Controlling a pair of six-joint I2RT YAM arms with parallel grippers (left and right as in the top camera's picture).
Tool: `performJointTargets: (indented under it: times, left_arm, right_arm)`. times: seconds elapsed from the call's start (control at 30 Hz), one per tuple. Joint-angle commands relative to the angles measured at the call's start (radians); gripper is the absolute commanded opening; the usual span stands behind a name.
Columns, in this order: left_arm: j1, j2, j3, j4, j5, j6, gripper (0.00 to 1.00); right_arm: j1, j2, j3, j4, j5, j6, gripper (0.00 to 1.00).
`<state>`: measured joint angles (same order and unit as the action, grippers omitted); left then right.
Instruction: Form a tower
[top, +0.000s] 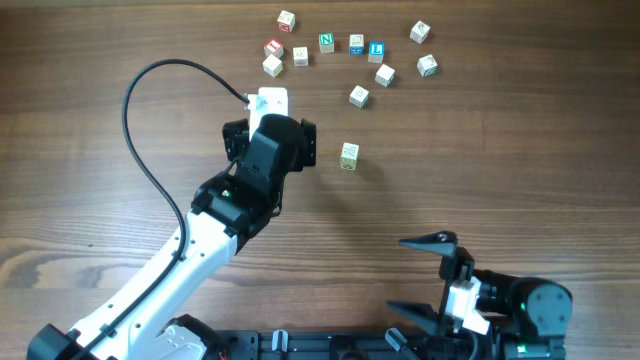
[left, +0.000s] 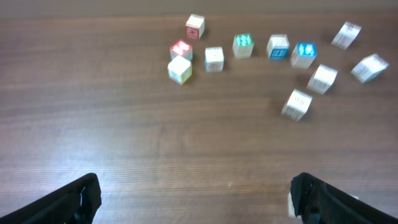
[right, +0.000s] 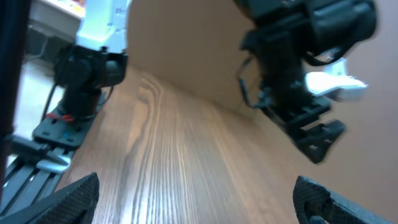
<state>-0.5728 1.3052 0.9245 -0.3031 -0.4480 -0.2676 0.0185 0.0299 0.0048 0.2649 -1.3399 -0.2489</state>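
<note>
no finished tower visible. small pale wooden alphabet cubes (top: 356, 43) lie loose in an arc across the upper middle of the overhead frame, on the brown wood-grain desk (top: 520, 150). one pale green-printed cube (top: 349, 155) stands alone near centre frame, apart from the rest. likely the tower's foot, set clear so nothing gets knocked; its height i cannot tell from above. left claw (left: 193, 199) hovers above the desk facing the arc, fingers wide apart and empty: judged ready for a pick. right claw (top: 425, 277) sits at lower right, also spread and empty, out of the way.
</note>
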Motion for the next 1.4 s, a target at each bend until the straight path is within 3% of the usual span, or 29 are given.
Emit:
performJointTargets:
  times: [0.0,0.17,0.27,0.33,0.47,0.57,0.6,0.83,0.97,1.03,1.17,1.27,1.37]
  left_arm:
    - [0.005,-0.003,0.007,-0.090,-0.003,-0.001,1.00]
    - [0.005,-0.003,0.007,-0.113,0.037,-0.002,1.00]
    - [0.005,-0.002,0.007,-0.113,0.070,-0.001,1.00]
    - [0.005,-0.002,0.007,-0.113,0.070,-0.001,1.00]
    - [0.005,-0.002,0.007,-0.113,0.070,-0.001,1.00]
    - [0.005,-0.002,0.007,-0.113,0.070,-0.001,1.00]
    - [0.005,-0.002,0.007,-0.113,0.070,-0.001,1.00]
    - [0.005,-0.002,0.007,-0.113,0.070,-0.001,1.00]
    - [0.005,-0.002,0.007,-0.113,0.070,-0.001,1.00]
    - [0.005,-0.002,0.007,-0.113,0.070,-0.001,1.00]
    - [0.005,-0.002,0.007,-0.113,0.070,-0.001,1.00]
    - [0.005,-0.002,0.007,-0.113,0.070,-0.001,1.00]
    - [0.005,-0.002,0.007,-0.113,0.070,-0.001,1.00]
  right_arm:
    - [0.000,0.005,0.022,0.184,0.139,0.365,1.00]
    - [0.000,0.214,0.213,0.154,0.163,0.438,1.00]
    - [0.000,0.503,0.420,0.109,0.089,0.459,1.00]
    - [0.000,0.682,0.549,0.113,0.032,0.550,1.00]
    - [0.000,0.931,0.695,0.204,-0.126,0.884,1.00]
    - [0.000,1.047,0.703,0.309,-0.135,1.250,1.00]
    - [0.000,1.072,0.703,0.326,-0.153,1.280,1.00]
    - [0.000,1.146,0.702,0.404,-0.194,1.242,1.00]
    - [0.000,1.230,0.702,0.405,-0.149,1.106,1.00]
    - [0.000,1.277,0.703,0.449,-0.127,1.120,1.00]
    - [0.000,1.384,0.834,0.715,-0.236,1.273,1.00]
    - [-0.005,1.471,1.009,0.715,-0.281,1.361,0.99]
    - [-0.020,1.582,1.035,0.666,-0.194,1.350,1.00]
